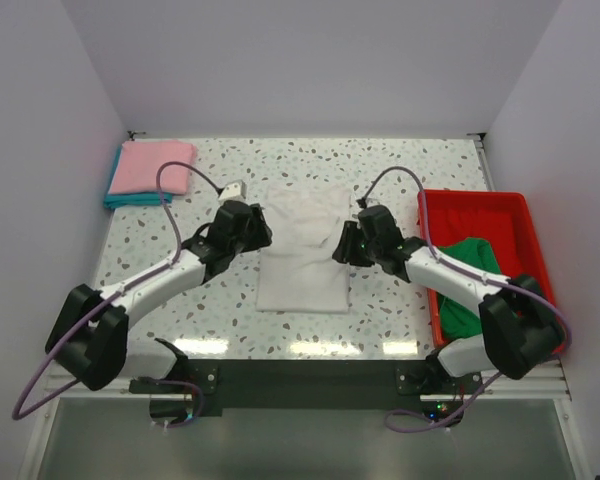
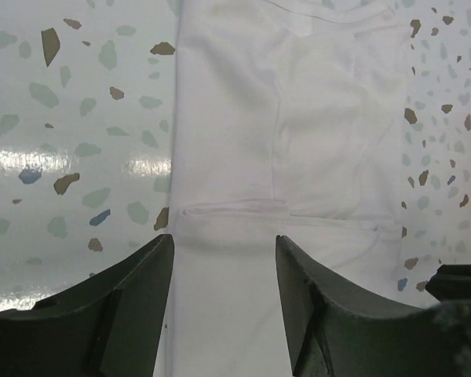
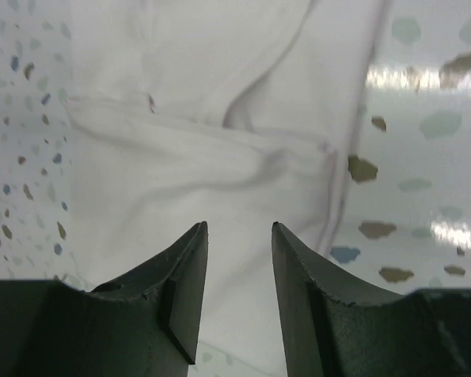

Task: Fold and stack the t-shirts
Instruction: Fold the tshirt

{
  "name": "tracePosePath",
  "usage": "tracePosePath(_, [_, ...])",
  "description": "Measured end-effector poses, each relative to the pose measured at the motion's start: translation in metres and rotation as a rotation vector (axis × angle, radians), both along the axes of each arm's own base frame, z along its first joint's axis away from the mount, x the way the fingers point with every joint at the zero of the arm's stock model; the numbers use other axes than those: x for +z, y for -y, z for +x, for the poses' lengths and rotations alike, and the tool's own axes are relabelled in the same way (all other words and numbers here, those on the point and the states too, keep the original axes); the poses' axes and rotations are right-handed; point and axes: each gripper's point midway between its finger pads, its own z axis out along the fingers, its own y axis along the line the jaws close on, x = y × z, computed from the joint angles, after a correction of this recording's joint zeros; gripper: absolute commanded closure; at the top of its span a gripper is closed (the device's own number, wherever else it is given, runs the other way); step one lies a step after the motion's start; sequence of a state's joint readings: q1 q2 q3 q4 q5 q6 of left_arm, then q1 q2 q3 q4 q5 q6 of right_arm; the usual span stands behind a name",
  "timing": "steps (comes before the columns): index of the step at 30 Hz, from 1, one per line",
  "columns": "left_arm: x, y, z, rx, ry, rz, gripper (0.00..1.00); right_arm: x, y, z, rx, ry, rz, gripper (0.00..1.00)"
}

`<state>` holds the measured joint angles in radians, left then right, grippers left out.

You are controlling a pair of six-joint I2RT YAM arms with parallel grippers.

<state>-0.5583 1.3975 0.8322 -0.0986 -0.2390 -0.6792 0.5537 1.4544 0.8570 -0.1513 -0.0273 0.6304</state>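
A white t-shirt lies partly folded as a long strip in the middle of the table. It also shows in the left wrist view and the right wrist view. My left gripper is open over the strip's left edge. My right gripper is open over its right edge. Neither holds cloth. A folded pink t-shirt lies on a folded teal t-shirt at the back left. A green t-shirt lies crumpled in the red tray.
The red tray stands along the table's right edge. The terrazzo table has white walls on three sides. Purple cables loop above both arms.
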Motion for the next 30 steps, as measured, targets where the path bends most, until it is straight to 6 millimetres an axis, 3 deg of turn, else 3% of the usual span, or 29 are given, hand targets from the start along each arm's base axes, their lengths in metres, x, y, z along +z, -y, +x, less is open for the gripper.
tracePosePath(3, [-0.004,-0.014,-0.024,0.013,0.003,-0.026,0.38,-0.021,0.011,-0.038,0.008,-0.045,-0.022,0.52])
tracePosePath(7, [-0.034,-0.035,-0.066,0.024,-0.049,-0.036,0.36,-0.047,0.025,-0.088,0.024,-0.109,-0.036,0.5])
tracePosePath(10, [-0.059,-0.047,-0.094,0.024,-0.1,-0.039,0.34,-0.056,0.033,-0.108,0.009,-0.124,-0.024,0.49])
tracePosePath(16, [-0.087,-0.054,-0.127,0.017,-0.158,-0.082,0.34,-0.06,0.04,-0.12,-0.04,-0.135,0.019,0.49])
tracePosePath(30, [-0.086,-0.036,-0.133,-0.011,-0.161,-0.196,0.39,-0.065,0.028,-0.133,-0.063,-0.174,0.072,0.5])
